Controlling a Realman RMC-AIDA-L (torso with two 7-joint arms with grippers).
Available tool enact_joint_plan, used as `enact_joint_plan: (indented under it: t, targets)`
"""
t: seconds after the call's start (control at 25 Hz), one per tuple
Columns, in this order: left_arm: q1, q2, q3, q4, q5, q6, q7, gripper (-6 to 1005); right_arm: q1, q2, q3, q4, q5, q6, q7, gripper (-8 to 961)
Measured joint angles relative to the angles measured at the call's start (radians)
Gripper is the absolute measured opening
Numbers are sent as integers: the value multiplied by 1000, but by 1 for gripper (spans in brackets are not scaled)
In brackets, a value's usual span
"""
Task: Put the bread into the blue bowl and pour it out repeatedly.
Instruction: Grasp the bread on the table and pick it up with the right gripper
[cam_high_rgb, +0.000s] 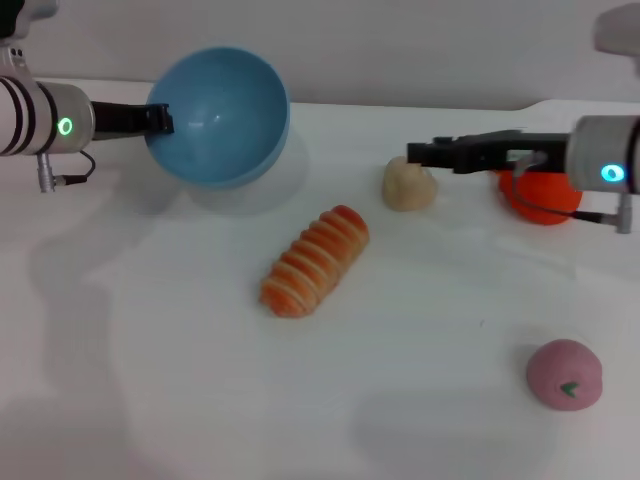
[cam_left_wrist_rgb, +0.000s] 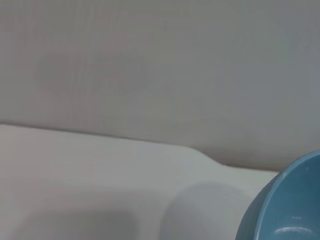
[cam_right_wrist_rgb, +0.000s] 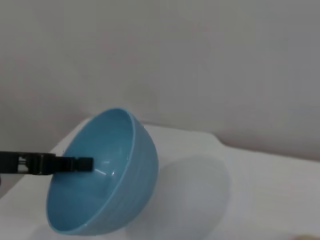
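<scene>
head view looks down from above; both wrist views sit low, sharing the blue bowl (cam_right_wrist_rgb: 107, 175).

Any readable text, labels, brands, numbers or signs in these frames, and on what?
None can be read: no words, brands or numbers.
The pink ball carries a small green mark, not a letter.
The bread, the blue bowl held tilted by the left gripper, and the right gripper carry no print.

1. Left gripper (cam_high_rgb: 160, 120): slim black fingers on a silver wrist with black bands, a green ring light and a thin cable.
2. Right gripper (cam_high_rgb: 415, 154): black fingers, grey wrist, cyan light.
</scene>
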Motion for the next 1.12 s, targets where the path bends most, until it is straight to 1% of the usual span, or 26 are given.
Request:
enact_joint_plan:
  t: [0.04,0.08,0.12,0.24,0.4,0.56,0.72,0.96,1.12]
  targets:
    - [4,-6,0,19,25,-15,-15,0,6,0,-43,-7,18,-26,22,494]
    - [5,-14,0,34,46,-24,-23,0,12,0,-122,-10,41,-61,49,494]
    - [5,-20,0,43,59,-30,-27,0,12,0,-122,-10,41,-61,49,494]
    - [3,-32,3,61,88,-36,-43,-1,16,0,-198,-17,72,-111,106,493]
    - [-4,-35,11,62,94,-37,-53,-1,19,1,-260,-57,127,-188,184,493]
    - [-5,-36,19,62,94,-37,-65,-1,18,5,-298,-88,171,-199,194,494]
    - [-8,-35,32,63,94,-46,-99,-2,31,6,-344,-124,200,-211,220,494]
    - [-13,-35,41,63,95,-55,-104,-2,36,8,-395,-131,201,-243,258,493]
    - [-15,-36,63,63,95,-52,-106,-2,59,11,-441,-137,210,-261,254,493]
